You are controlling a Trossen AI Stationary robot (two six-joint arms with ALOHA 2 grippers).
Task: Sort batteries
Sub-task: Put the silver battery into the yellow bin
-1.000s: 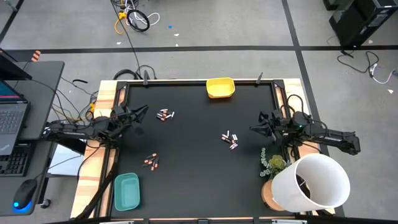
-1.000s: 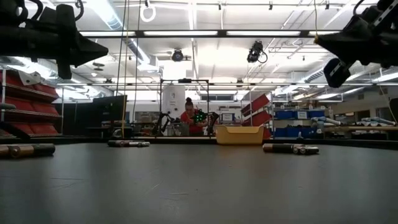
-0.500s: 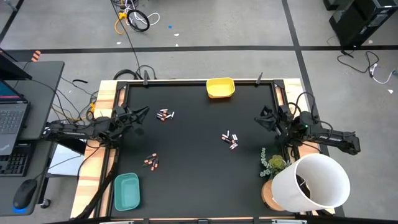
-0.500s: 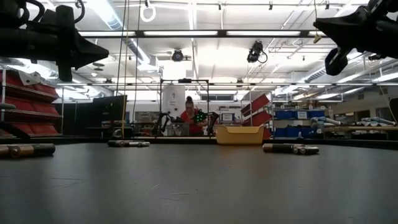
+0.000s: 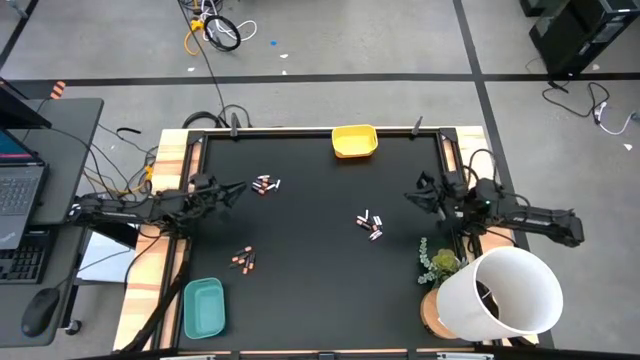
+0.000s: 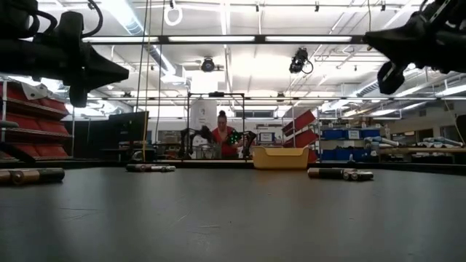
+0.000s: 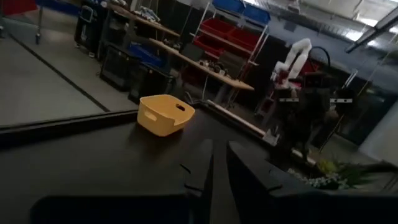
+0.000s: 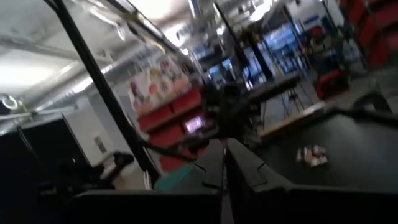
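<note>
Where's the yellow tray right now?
In the high view the yellow tray sits at the middle of the table's far edge, empty. The nearest batteries lie toward the left arm's side.

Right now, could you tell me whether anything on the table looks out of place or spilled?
Nothing looks damaged. The batteries lie loose in three small clusters on the black table, none in the yellow tray or the teal tray, as expected before sorting.

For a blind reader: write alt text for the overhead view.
Three small clusters of batteries lie loose on a black table, with a yellow tray at the far edge and a teal tray at the near left corner. The left pincer and right pincer, both empty, flank the table.
</note>
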